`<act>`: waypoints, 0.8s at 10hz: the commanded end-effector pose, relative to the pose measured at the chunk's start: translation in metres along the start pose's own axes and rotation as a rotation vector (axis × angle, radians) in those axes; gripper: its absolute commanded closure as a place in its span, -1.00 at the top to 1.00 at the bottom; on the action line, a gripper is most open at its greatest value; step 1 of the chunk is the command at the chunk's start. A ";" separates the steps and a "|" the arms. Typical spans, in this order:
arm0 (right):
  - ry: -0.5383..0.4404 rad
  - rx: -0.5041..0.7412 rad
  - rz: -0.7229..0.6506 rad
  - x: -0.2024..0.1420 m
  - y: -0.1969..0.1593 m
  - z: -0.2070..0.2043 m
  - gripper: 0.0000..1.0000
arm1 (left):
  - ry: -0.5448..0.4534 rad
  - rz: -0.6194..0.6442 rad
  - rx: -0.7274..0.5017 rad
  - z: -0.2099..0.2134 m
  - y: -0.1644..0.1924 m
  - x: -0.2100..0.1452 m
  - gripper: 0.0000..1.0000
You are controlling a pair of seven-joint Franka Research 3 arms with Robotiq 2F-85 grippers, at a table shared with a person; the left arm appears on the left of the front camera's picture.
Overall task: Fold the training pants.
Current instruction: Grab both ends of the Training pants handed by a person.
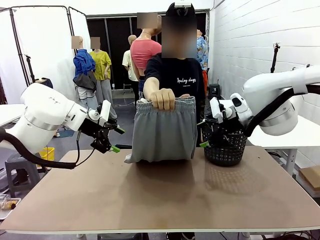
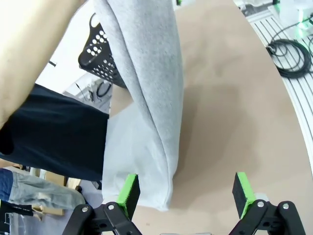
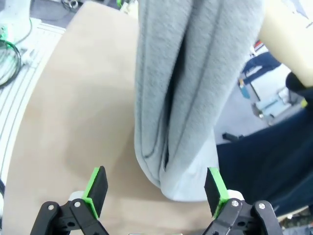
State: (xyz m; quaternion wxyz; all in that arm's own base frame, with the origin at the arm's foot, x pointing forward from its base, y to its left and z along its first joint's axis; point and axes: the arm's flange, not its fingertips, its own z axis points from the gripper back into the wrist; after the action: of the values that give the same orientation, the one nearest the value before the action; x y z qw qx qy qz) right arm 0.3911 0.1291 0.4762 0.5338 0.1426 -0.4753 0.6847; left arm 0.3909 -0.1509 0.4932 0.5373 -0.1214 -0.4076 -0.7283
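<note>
Training pants (image 1: 162,132): light grey, hanging upright over the far middle of the bench (image 1: 160,200). The gathered waistband is on top and the lower end hangs above the bench surface.
Person's hand (image 1: 163,98): closed on the middle of the waistband, holding the pants up.
Left gripper (image 1: 118,139): jaws spread wide and holding nothing. It hovers above the bench just beside the pants' left edge. In the left wrist view, the green pads (image 2: 128,192) point toward the hanging fabric.
Right gripper (image 3: 156,183): jaws spread wide and empty, aimed at the pants' right edge. The grey folds hang ahead of its fingers, and whether they touch I cannot tell.
Basket (image 1: 226,150): black and perforated, standing on the bench near the pants' right side.
</note>
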 end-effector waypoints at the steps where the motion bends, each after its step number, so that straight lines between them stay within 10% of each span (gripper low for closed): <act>1: -0.065 0.045 0.001 -0.012 -0.005 -0.021 1.00 | -0.066 0.003 0.061 -0.015 0.004 -0.006 1.00; 8: -0.164 0.043 -0.011 -0.010 -0.009 -0.029 1.00 | -0.220 0.036 0.129 -0.034 0.006 0.001 1.00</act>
State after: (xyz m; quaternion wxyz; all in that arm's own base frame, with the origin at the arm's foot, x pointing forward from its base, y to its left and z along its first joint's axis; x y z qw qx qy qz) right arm 0.4084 0.1445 0.4573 0.5047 0.2170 -0.4907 0.6763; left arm 0.3969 -0.1738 0.4827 0.5279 -0.1563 -0.5005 -0.6681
